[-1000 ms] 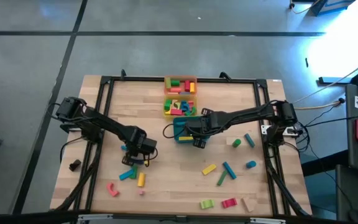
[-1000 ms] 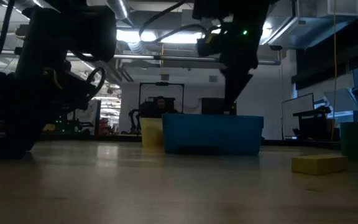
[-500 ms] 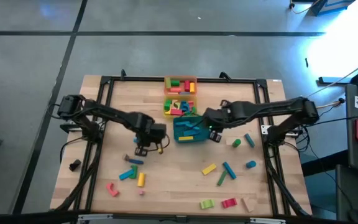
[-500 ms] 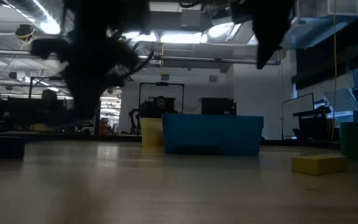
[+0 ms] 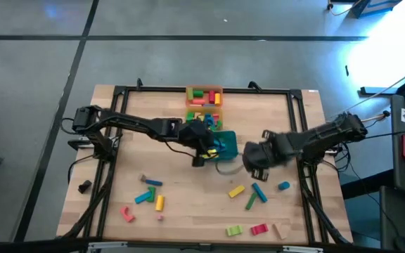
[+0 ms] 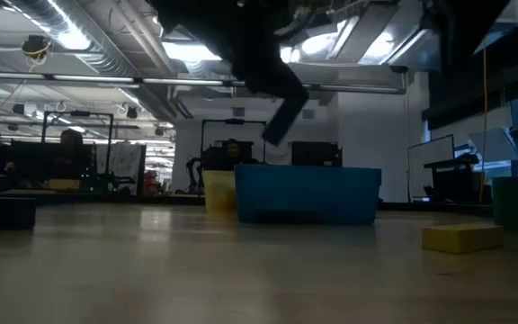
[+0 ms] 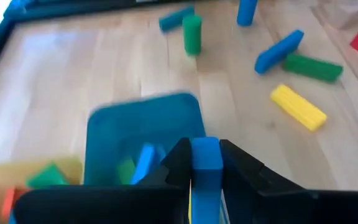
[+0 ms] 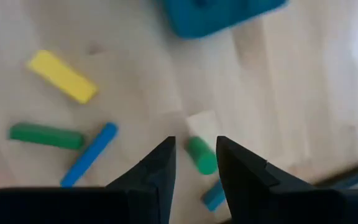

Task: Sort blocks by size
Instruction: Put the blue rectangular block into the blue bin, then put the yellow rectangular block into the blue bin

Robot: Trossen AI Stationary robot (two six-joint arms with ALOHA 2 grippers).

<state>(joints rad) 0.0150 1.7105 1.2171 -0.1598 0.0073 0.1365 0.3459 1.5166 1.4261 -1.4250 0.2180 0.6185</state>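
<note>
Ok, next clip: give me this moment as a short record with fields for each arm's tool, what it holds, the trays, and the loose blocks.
left tool: shut on a blue block, over the teal tray
right tool: open, empty, above a green cylinder on the table
trays: orange tray, yellow tray and teal tray in a row, all holding blocks
loose blocks: yellow bar, green bar, blue bar on the table

The left gripper [image 5: 204, 144], gripping a blue block [image 7: 206, 163], now hangs over the teal tray [image 5: 228, 143], while the right gripper [image 5: 253, 160] swings away.
</note>
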